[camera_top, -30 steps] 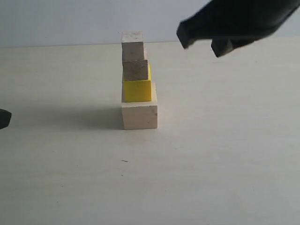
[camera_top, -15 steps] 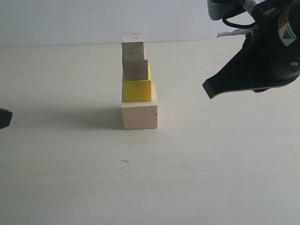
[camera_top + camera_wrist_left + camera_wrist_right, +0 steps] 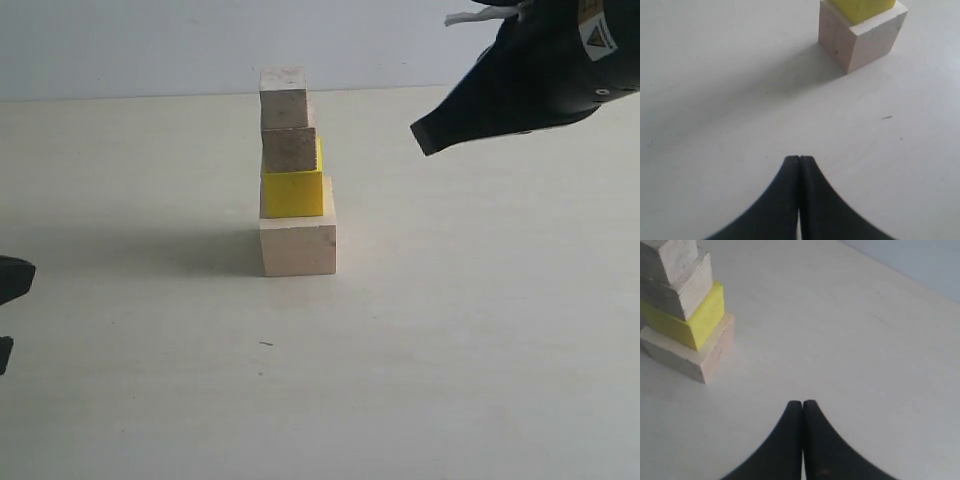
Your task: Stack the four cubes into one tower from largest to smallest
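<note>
Wooden tower [image 3: 296, 175] upright | right tool [image 3: 422, 138] closed, empty, to its right | left tool [image 3: 799, 159] closed, well apart

Exterior view: the left gripper [image 3: 12, 280] is just a dark sliver at the edge, and the right arm [image 3: 545, 75] is cropped. The left wrist view cuts the tower [image 3: 860, 40] off at the yellow cube [image 3: 862, 7]; the right wrist view clips the top cube [image 3: 670, 257].

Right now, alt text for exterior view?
Four-cube tower on a pale table: large pale cube at the base, then yellow cube, grooved wood cube, small pale cube on top. Right gripper, shut, hangs clear at upper right; left gripper at the left edge.
</note>
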